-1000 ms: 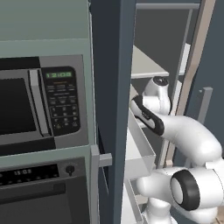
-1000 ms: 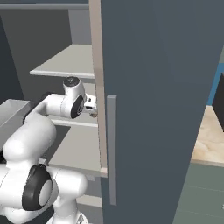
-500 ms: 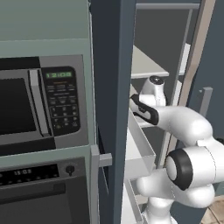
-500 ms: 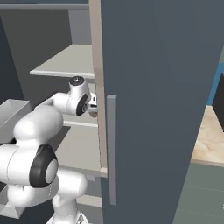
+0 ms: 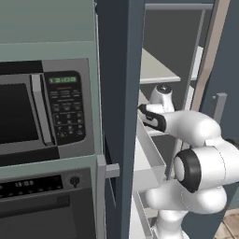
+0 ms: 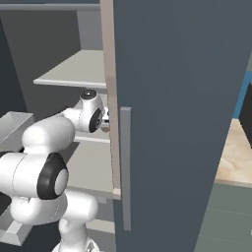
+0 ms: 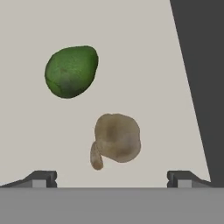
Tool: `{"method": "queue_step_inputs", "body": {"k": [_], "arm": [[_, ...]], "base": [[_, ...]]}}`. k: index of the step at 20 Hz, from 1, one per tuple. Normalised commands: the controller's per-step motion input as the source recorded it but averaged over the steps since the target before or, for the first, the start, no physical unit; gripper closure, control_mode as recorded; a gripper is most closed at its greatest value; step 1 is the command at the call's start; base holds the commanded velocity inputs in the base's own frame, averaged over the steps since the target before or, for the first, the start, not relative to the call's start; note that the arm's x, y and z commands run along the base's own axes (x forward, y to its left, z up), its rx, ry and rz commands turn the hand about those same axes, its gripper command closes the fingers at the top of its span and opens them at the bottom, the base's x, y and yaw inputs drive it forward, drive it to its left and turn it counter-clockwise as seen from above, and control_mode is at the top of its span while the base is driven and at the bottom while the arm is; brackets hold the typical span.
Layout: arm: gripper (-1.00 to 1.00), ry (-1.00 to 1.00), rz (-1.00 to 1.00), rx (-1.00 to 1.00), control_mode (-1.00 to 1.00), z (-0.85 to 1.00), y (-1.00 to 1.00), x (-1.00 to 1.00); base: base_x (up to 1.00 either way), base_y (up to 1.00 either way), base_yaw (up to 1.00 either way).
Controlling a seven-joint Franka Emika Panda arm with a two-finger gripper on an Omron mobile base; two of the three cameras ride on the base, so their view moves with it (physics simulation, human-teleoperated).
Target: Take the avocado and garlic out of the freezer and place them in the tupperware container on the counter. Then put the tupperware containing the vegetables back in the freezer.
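In the hand view the dark green avocado (image 7: 71, 71) lies on a pale freezer shelf (image 7: 144, 52), and the tan garlic (image 7: 116, 140) lies just below it, closer to me. My gripper (image 7: 113, 179) is open, its fingertips (image 7: 41, 178) standing wide to either side of the garlic without touching it. From the base views my arm (image 5: 186, 126) reaches into the open dark freezer (image 6: 172, 98), its wrist (image 6: 91, 115) at the middle shelf behind the door edge. A strip of beige counter (image 6: 236, 152) appears at the right. The tupperware container is out of view.
A microwave (image 5: 28, 112) and an oven (image 5: 37, 205) sit left of the freezer. A white door bin (image 5: 149, 154) juts out close under my forearm. The door's long grey handle (image 6: 125, 167) hangs in front. A dark wall (image 7: 201, 87) borders the shelf's right side.
My elbow has risen and swung over the base, and the wrist has edged slightly toward the door edge. The jaws have stayed open.
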Motion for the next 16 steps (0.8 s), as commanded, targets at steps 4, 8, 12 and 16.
{"method": "queue_step_inputs", "body": {"k": [4, 8, 12, 16], "arm": [[-1.00, 0.00, 0.00, 0.00, -1.00, -0.25, -0.01, 0.33], [-1.00, 0.00, 0.00, 0.00, -1.00, -0.25, 0.00, 0.23], [-1.00, 0.00, 0.00, 0.00, -1.00, -0.22, -0.01, 0.23], [-1.00, -0.01, 0.00, 0.00, -1.00, -0.17, -0.02, 0.27]], "base": [[0.00, 0.00, 0.00], [0.00, 0.00, 0.00], [0.00, 0.00, 0.00], [0.00, 0.00, 0.00]]}}
